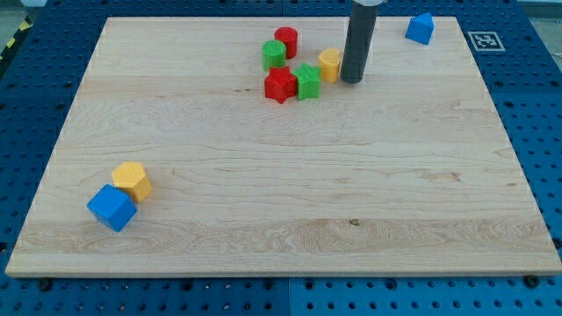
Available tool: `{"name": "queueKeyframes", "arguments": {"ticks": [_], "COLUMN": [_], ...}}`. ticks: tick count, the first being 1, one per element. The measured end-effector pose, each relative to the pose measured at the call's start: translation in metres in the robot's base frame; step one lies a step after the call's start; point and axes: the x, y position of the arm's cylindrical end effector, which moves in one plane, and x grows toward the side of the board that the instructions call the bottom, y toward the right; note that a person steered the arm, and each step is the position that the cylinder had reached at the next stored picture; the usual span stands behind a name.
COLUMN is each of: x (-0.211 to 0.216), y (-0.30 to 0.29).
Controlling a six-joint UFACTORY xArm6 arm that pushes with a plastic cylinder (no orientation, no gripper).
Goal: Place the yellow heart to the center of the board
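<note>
Eight small blocks on a pale wooden board (263,202) with visible grain, sitting on a blue perforated table (26,96). Cluster near the view's top centre: red cylinder (285,40), green block (274,55) (rounded, shape unclear), red star (280,85), green star-like block (308,82), yellow heart (329,65). Heart is well above board centre, at the cluster's right edge. My tip (351,81) (plain dark matte rod, nothing to open or grasp with, holding nothing) is down on the board just right of the yellow heart, touching or nearly so. Blue block (421,28), triangular, alone at the view's top right. Bottom left: yellow hexagon (133,181) touching a blue cube (111,208).
</note>
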Motion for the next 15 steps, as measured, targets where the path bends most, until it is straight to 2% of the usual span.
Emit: {"name": "queueKeyframes", "arguments": {"ticks": [2,3,4,5,7,8,9,10,11,15], "x": [-0.020,-0.049,-0.086,-0.100,-0.061,-0.054,-0.063,-0.060,-0.024,0.012], "y": [0.010,0.015,-0.003,-0.036,-0.038,-0.037,-0.037,-0.018,-0.010,-0.002]}}
